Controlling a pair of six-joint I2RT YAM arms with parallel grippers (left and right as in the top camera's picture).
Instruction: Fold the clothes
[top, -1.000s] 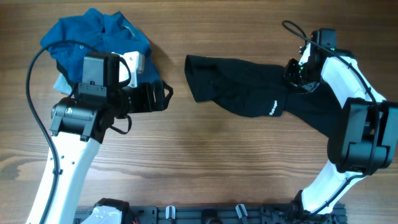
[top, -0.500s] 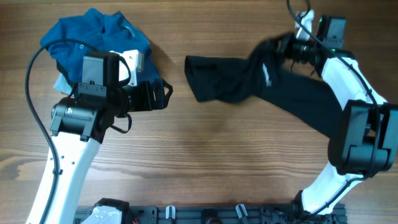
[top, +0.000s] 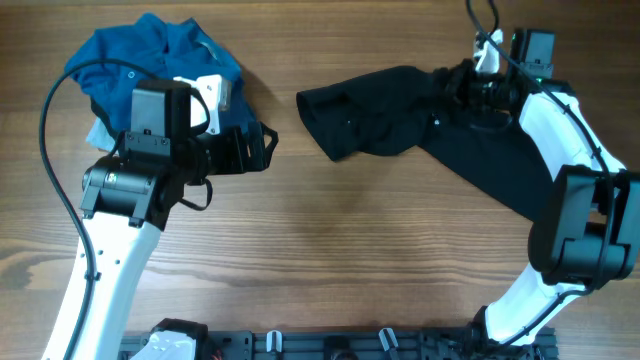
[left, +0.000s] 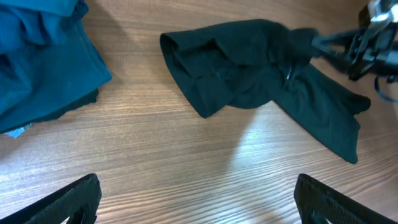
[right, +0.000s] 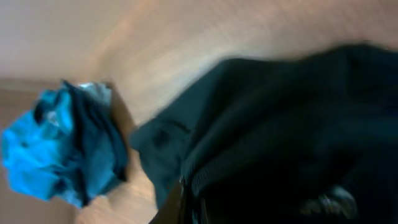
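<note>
Laying-out step, I reckon: my right claw is pinched shut on the black shirt, bunched right of centre on the table. Left claw wide open, empty. Next needs dragging it flat.

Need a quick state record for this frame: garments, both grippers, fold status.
garment in work: black fabric shirt, bunched, on wooden table
right gripper: shut on the shirt, one part held raised
left gripper: open, empty, beside the pile
pile: crumpled teal-blue fabric clothes, far left of the table
fold: not yet done
</note>
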